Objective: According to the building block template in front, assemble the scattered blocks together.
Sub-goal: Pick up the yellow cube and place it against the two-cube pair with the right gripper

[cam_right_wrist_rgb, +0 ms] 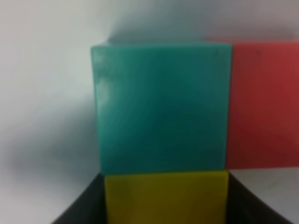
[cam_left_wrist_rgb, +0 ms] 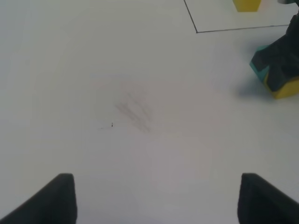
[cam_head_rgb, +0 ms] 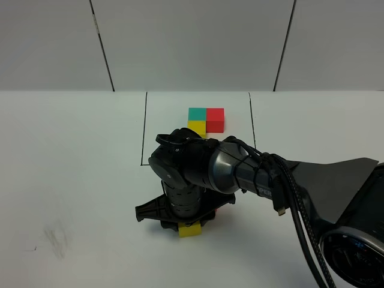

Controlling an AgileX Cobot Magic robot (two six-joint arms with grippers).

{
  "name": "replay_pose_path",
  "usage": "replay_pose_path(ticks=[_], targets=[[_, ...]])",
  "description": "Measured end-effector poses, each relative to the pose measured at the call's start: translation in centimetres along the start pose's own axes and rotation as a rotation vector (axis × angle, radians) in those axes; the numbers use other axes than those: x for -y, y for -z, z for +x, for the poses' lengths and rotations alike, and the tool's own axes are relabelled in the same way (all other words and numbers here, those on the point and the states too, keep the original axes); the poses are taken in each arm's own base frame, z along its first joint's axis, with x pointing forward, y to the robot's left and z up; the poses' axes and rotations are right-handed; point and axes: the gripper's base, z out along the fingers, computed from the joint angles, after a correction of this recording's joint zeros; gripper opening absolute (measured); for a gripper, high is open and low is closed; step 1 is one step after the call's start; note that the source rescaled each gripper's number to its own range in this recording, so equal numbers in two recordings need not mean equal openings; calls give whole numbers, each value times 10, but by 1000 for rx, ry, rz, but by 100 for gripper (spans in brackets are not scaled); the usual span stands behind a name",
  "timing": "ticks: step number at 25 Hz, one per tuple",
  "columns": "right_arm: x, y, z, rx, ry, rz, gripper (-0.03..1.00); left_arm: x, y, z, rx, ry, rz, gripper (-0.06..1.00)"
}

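Note:
The building block template, a teal (cam_head_rgb: 196,113), red (cam_head_rgb: 215,119) and yellow (cam_head_rgb: 197,127) L-shaped trio, sits at the far side inside a thin black outline (cam_head_rgb: 144,132). My right gripper (cam_head_rgb: 189,223) points down over the scattered blocks near the front. In the right wrist view the teal block (cam_right_wrist_rgb: 161,107) touches the red block (cam_right_wrist_rgb: 264,102) on one side. The yellow block (cam_right_wrist_rgb: 166,198) lies against the teal one, between my right gripper's (cam_right_wrist_rgb: 166,189) dark fingers (cam_right_wrist_rgb: 81,207), which are shut on it. My left gripper (cam_left_wrist_rgb: 163,200) is open over bare table.
The right arm's thick body and cables (cam_head_rgb: 288,192) stretch across from the right edge and hide most of the scattered blocks from above. A faint grey smudge (cam_left_wrist_rgb: 135,112) marks the white table on the left.

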Motion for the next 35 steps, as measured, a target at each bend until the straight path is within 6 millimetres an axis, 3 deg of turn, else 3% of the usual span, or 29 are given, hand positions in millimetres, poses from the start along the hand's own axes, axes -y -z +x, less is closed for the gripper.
replay_pose_path(ticks=[16,22,29,35], targets=[[1,0,1,-15,-46,10,0,0,0,0,0,0,0,74],[2,7,2,-24,-15,12,9,0,0,0,0,0,0,74],[-3,34,-6,-36,20,-1,32,0,0,0,0,0,0,74],[-3,57,-14,-14,87,1,80,0,0,0,0,0,0,74]])
